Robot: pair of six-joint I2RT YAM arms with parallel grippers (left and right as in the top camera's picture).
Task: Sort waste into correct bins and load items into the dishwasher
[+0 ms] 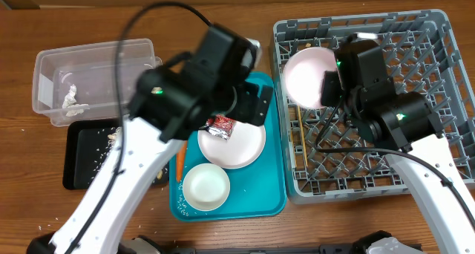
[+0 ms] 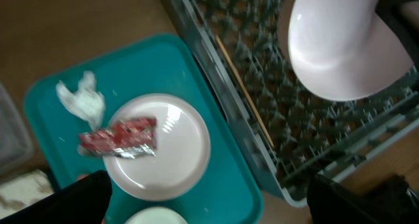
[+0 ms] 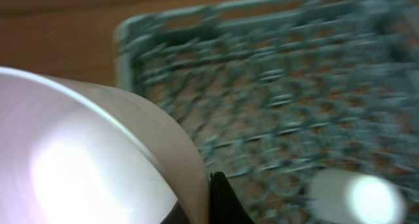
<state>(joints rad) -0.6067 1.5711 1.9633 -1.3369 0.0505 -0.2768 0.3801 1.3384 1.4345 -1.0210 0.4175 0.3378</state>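
My right gripper (image 1: pixel 329 82) is shut on the rim of the large pinkish-white plate (image 1: pixel 306 76), holding it tilted over the grey dish rack (image 1: pixel 439 31). In the right wrist view the plate (image 3: pixel 78 152) fills the left side with one black finger (image 3: pixel 224 201) against its edge. My left gripper (image 2: pixel 209 185) is open and empty above the teal tray (image 2: pixel 222 165). Below it a red wrapper (image 2: pixel 121 137) lies on the small plate (image 2: pixel 167 158), with a crumpled tissue (image 2: pixel 82 99) beside it. A white bowl (image 1: pixel 205 187) and an orange carrot (image 1: pixel 180 161) sit on the tray's near part.
A clear tub (image 1: pixel 89 61) holding a white scrap stands at the far left. In front of it lies a black tray (image 1: pixel 85 168) strewn with crumbs. A thin wooden stick (image 1: pixel 300 142) lies in the rack's left side.
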